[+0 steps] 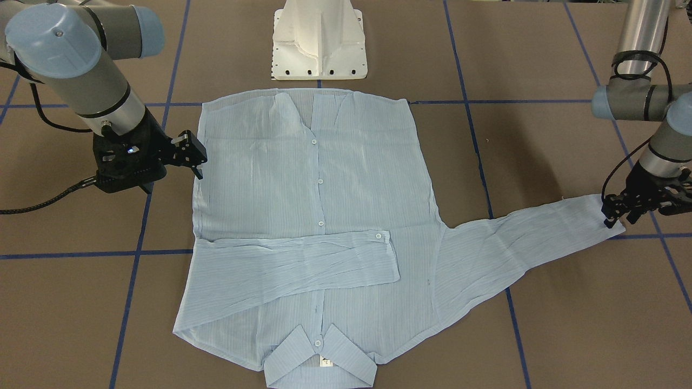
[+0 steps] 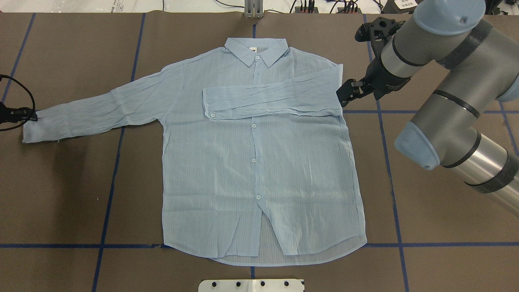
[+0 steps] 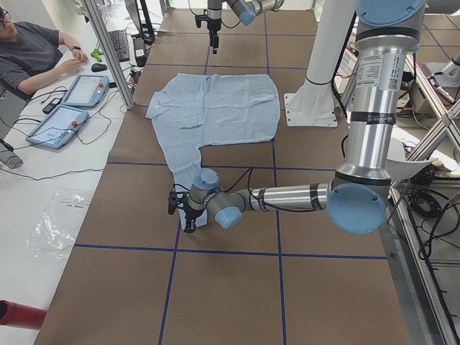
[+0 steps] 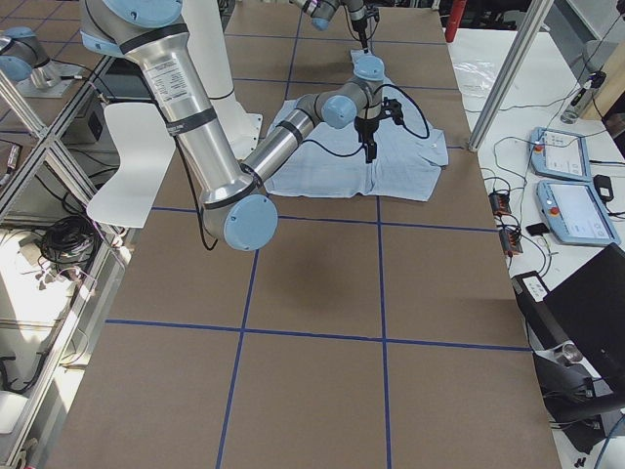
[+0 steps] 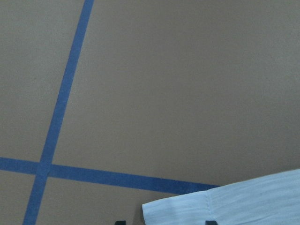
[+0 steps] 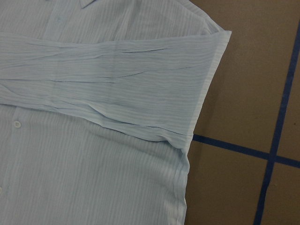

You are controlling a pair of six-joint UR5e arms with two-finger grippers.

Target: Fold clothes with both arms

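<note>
- The shirt [image 2: 259, 170], light blue with fine stripes, lies flat and face up on the brown bench [image 2: 61, 194]. It is buttoned, and it sits in the middle of the bench's blue tape lines [image 2: 109, 182].
- Its collar [image 2: 256, 50] points away from the robot. Its hem lies nearest the white base [image 1: 319, 40].
- The sleeve on the robot's right [image 2: 275, 97] is folded in across the chest. Its cuff reaches just past the row of buttons [image 2: 254, 125].
- The other sleeve [image 2: 101, 109] is stretched straight out toward the robot's left, flat on the bench.
- The left claw [image 1: 617, 216] is down at the very end of that stretched sleeve.
- In the left wrist view its fingertips [image 5: 120, 222] stand apart, so the claw is released. The cuff [image 5: 225, 206] lies flat, partly between the fingertips.
- The right claw [image 1: 192, 159] hangs just beside the shirt's edge on the robot's right, near where the folded sleeve turns over at the shoulder. It looks released and grasps no cloth.
- The right wrist view looks down on that shoulder fold and the bare bench next to it.
- The right arm [image 2: 446, 81] reaches in from the robot's right.
- The left arm [image 3: 374, 108] bends low over the bench toward the cuff.
- A person [image 3: 36, 50] sits at a side table by two control tablets [image 3: 72, 108].
</note>
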